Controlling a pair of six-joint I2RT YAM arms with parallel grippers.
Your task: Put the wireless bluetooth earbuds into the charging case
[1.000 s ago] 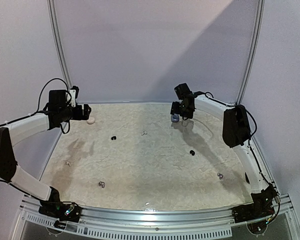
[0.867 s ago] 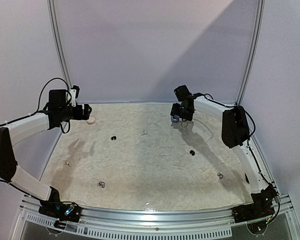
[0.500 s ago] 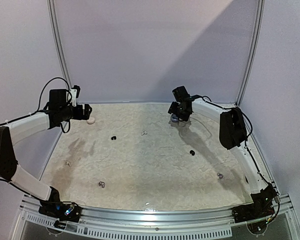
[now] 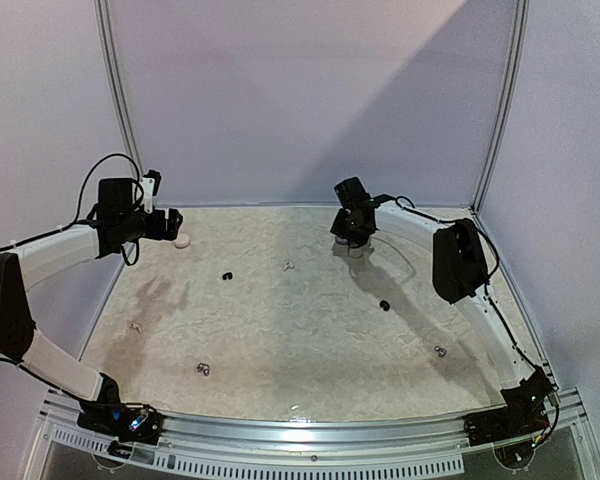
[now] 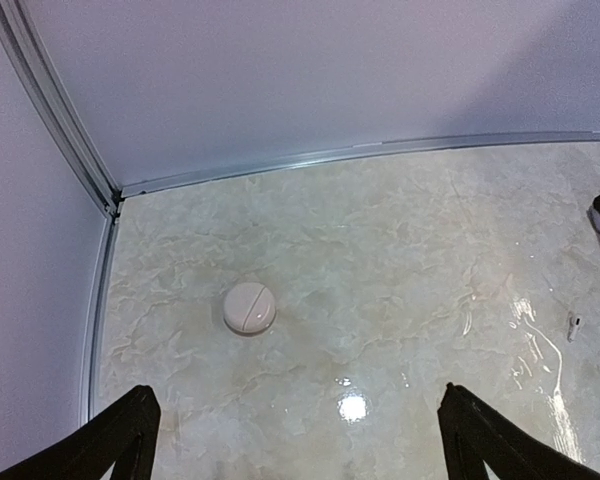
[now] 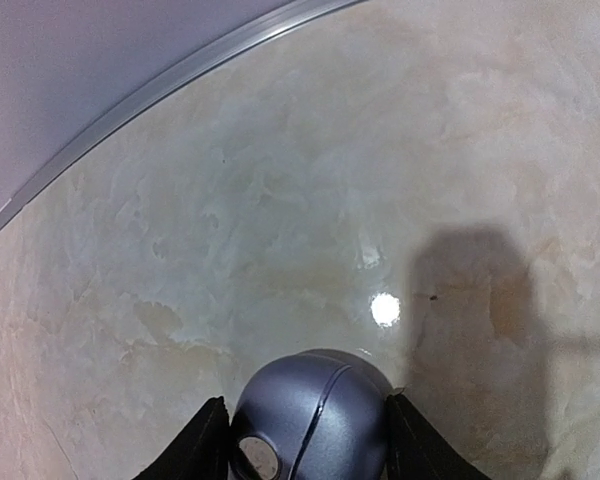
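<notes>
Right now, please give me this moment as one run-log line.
left tool: open, white case ahead | right tool: shut on grey case | earbuds: loose on table

I get bright overhead light, hot glare spots on glossy table (image 5: 380, 260), diagonal shadow on back wall (image 4: 400, 110); top view soft, earbuds (image 4: 384, 304) mere specks.

Tabletop: a pale cream marbled surface (image 4: 310, 340) is being shown, glossy throughout.
Light: a bright spot (image 5: 352, 407) is being reflected off the tabletop from above.
Back wall: a plain lilac-white panel (image 4: 280, 90) is being crossed by a diagonal shadow (image 4: 420, 120), its right part being darkened.
Side walls: the table is being enclosed by matching panels, left (image 4: 30, 120) and right (image 4: 570, 150).
Corner posts: thin metal uprights, left (image 4: 118, 100) and right (image 4: 501, 100), are being seen at the rear corners.
Base strip: a metal trim (image 5: 380, 150) is being seen running along the wall's foot.
Front rail: a slotted bar (image 4: 380, 432), possibly aluminium, is being lit by glare.
</notes>
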